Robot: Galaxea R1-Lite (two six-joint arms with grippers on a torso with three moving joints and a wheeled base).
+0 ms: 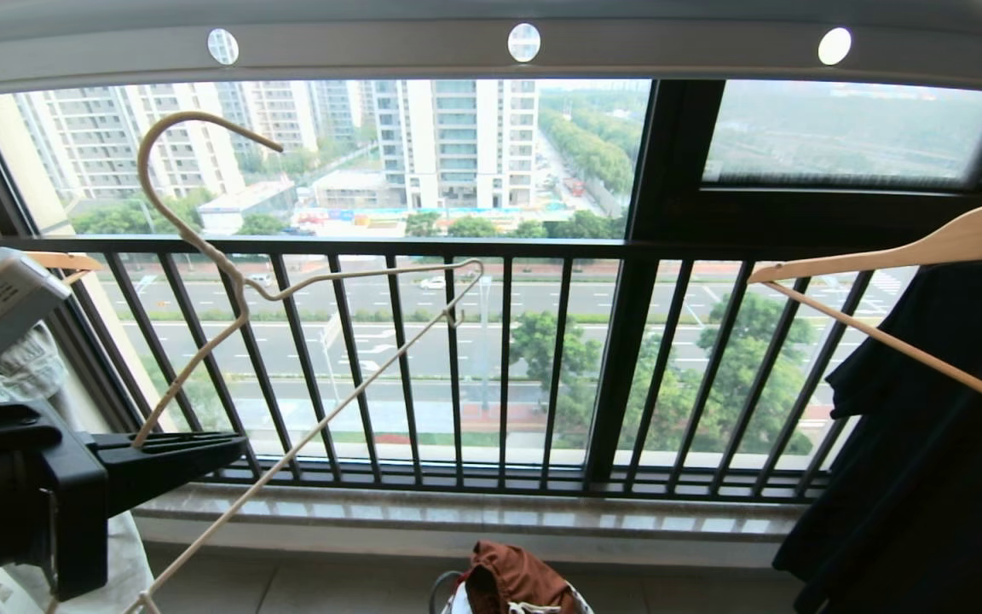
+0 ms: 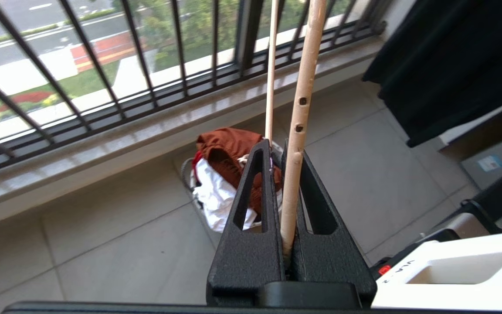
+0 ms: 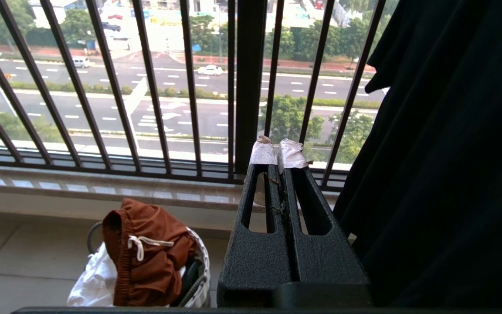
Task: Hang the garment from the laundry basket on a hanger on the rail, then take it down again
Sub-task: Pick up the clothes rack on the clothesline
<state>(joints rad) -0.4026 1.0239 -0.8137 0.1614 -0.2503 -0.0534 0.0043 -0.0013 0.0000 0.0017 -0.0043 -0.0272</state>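
While I hold: my left pincer (image 2: 286, 174) is clamped on the hanger (image 1: 239, 294), below the rail (image 1: 372, 47).
Right pincer (image 3: 277, 157): closed, empty.
Garment (image 3: 148, 253): in the laundry basket (image 3: 201, 266) on the floor.

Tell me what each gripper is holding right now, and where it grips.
The left gripper holds the hanger by one sloping arm. The right gripper holds nothing.

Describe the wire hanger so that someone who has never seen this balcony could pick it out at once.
Face the black barred window railing; at its left end the robot's left hand is shut on one arm of the hanger, which stands tilted in front of the bars. It is thin, cream-white wire with a long curved hook, unlike the thick light-wood hanger carrying dark clothing on the right.
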